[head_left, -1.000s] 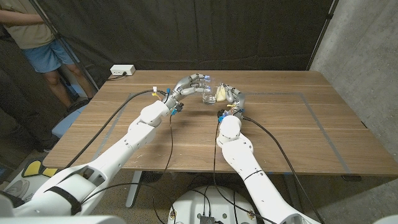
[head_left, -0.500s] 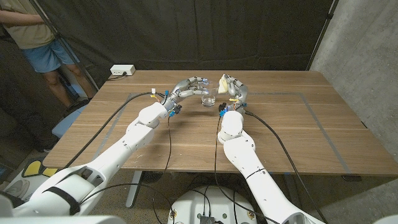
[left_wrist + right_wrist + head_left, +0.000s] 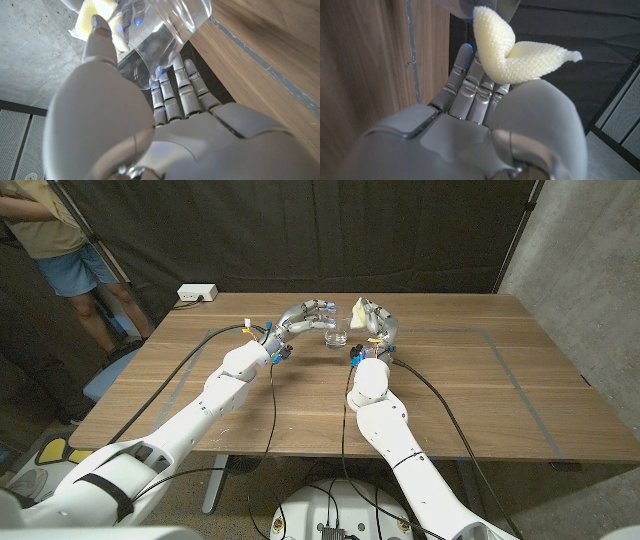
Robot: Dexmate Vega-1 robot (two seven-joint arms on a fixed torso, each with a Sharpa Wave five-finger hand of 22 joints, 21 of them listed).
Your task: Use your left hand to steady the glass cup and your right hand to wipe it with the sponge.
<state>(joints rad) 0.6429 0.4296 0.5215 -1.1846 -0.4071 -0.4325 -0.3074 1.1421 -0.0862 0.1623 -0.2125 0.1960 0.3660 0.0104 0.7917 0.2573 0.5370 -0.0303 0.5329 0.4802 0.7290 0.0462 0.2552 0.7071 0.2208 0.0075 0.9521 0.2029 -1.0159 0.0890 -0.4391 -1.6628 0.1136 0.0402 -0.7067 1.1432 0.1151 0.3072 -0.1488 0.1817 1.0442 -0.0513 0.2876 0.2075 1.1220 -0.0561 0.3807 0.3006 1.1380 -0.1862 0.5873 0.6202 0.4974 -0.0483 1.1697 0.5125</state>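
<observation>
Steadying is underway: the left hand (image 3: pixel 305 316) wraps its fingers around the glass cup (image 3: pixel 337 336), upright above the wooden table (image 3: pixel 470 380). Just beside it, the right hand (image 3: pixel 373 323) pinches the folded yellow sponge (image 3: pixel 359 312); judging by that gap, more wiping remains.

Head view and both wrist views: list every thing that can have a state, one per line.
Clear glass cup: upright above the wooden table, looks empty.
Pale yellow sponge: folded, lifted off the table.
Left hand: grips the cup.
Right hand: holds the sponge beside the cup.
White power strip: lying at the table's far corner.
</observation>
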